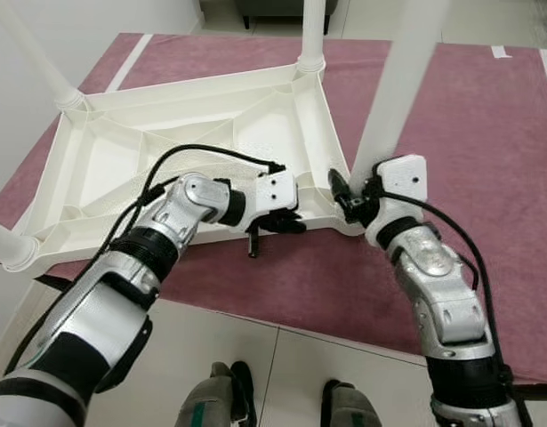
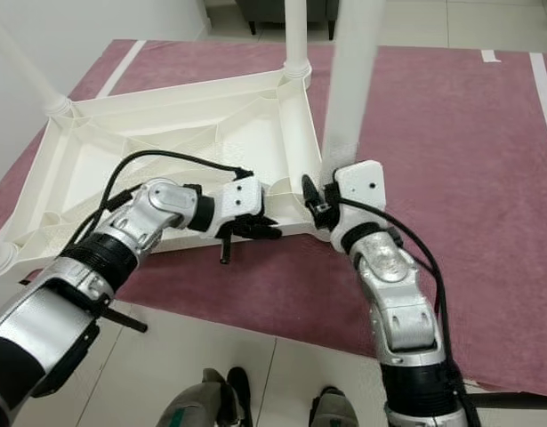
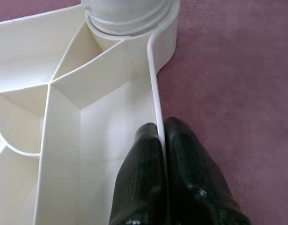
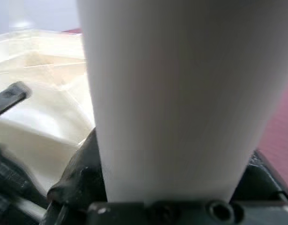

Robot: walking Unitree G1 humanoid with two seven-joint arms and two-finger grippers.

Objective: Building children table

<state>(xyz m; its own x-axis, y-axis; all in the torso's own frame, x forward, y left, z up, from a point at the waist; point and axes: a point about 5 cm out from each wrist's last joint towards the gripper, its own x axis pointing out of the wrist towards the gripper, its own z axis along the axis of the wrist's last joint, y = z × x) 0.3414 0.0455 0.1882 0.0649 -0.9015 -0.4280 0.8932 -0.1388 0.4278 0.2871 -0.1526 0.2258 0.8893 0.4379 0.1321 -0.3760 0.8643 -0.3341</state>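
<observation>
**Both grippers on the upturned white table top**

The table top (image 1: 184, 133) lies upside down on a mauve rug (image 1: 486, 124). It is white plastic, its underside a lattice of thin ribs that form triangular and curved pockets inside a raised rim, with a round socket at each corner.

A leg (image 1: 37, 62) stands in the far corner socket on the robot's left, and another socket end (image 1: 15, 252) shows at the near left corner. A third leg (image 1: 312, 31) rises from the far right corner.

The left gripper (image 1: 286, 224) is at the near rim of the table top, close to its right corner. In the left wrist view its two black fingers (image 3: 139, 183) are pinched shut on the thin rim wall (image 3: 156, 101), one inside the table top and one on the rug side. Just beyond the fingertips along the rim sits a corner socket with a leg base (image 3: 129, 14) in it.

The right gripper (image 1: 351, 203) is at that same near right corner, clasped round the base of a thick white leg (image 1: 402, 80) that rises steeply from between its fingers. In the right wrist view the leg (image 4: 181, 93) stands between the dark finger bases (image 4: 80, 176).

Pale floor tiles (image 1: 282, 365) and the robot's feet (image 1: 220, 396) lie below.
</observation>
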